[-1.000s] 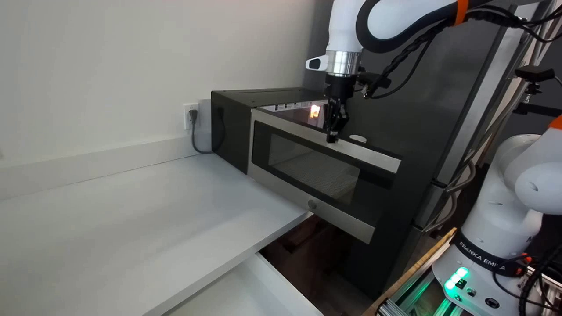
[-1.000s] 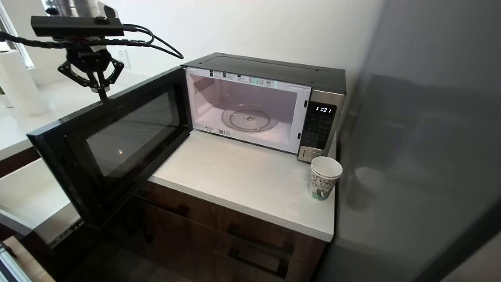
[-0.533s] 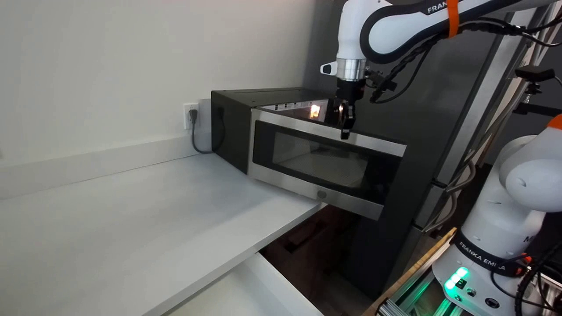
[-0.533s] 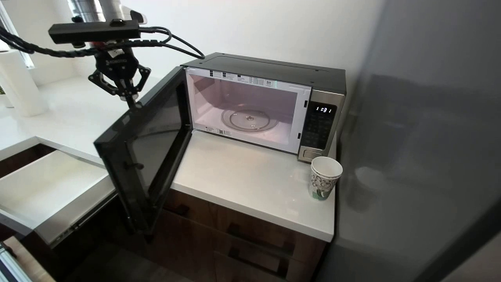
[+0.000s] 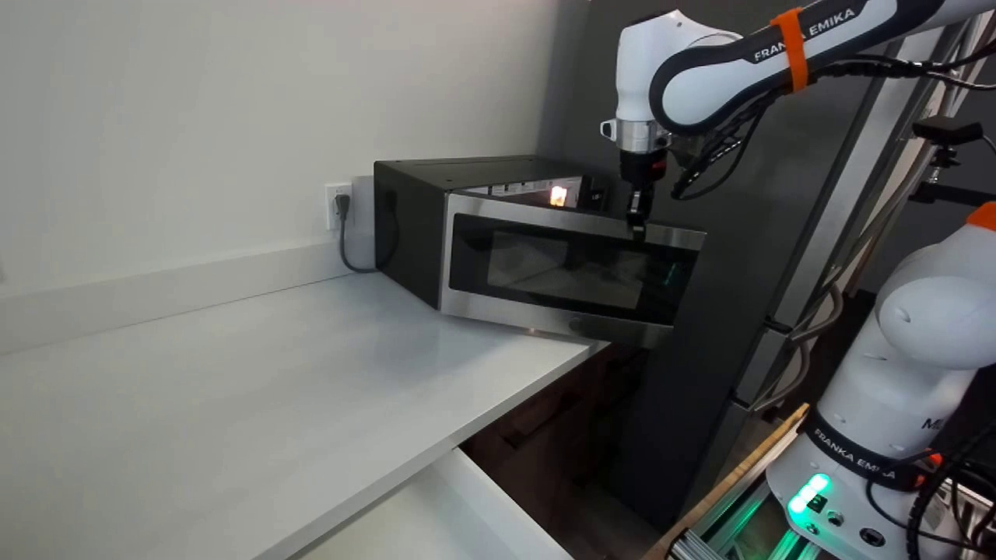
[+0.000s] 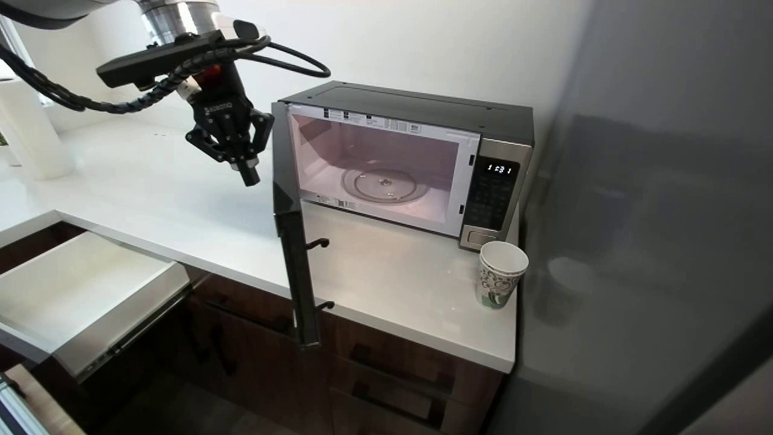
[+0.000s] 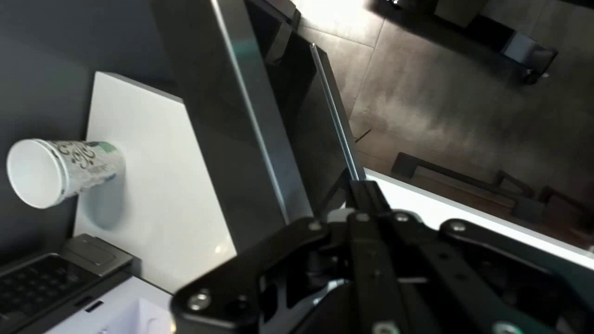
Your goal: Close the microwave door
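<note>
Currently, the door (image 5: 572, 268) stands ajar at the right of centre in an exterior view, hinged to the microwave (image 6: 416, 107). At the upper left of an exterior view, the gripper (image 6: 250, 174) has its jaws pressed together with nothing between them; it is near the door's outer face, apart from it. The apparent step is the closing push. For good results, the gripper should contact the door near the free edge, follow the swing arc, and apply firm pressure until the hooks (image 6: 319, 243) latch.
</note>
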### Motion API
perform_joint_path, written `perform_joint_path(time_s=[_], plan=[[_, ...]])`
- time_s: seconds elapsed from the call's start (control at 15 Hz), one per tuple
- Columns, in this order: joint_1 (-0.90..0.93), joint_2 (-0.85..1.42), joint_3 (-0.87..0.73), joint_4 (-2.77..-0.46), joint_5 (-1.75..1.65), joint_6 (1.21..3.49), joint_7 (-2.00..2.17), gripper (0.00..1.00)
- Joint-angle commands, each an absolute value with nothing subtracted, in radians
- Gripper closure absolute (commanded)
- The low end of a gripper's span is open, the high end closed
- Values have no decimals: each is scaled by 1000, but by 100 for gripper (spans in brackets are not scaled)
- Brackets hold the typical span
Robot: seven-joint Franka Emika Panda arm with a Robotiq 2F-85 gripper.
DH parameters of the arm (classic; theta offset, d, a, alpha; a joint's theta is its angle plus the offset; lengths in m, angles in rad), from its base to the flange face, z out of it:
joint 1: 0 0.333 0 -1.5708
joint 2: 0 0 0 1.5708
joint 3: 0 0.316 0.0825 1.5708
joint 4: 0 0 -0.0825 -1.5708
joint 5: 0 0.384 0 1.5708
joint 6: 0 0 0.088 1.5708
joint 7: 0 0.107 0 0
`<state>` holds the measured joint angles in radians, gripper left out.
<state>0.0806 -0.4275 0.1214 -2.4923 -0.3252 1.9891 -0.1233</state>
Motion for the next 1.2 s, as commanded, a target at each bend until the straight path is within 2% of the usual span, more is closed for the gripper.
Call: perform_joint_path(time_s=[0.0, 0.2, 0.27, 0.67, 1.13], plan=[[24, -445, 120, -2529, -420, 2042, 33, 100], [-26, -449, 121, -2540, -506, 2111, 163, 100], [6, -427, 112, -2504, -452, 2057, 81, 99], [-17, -415, 105, -2516, -485, 2106, 119, 100], [-108, -331, 64, -2535, -628, 2410, 193, 100]])
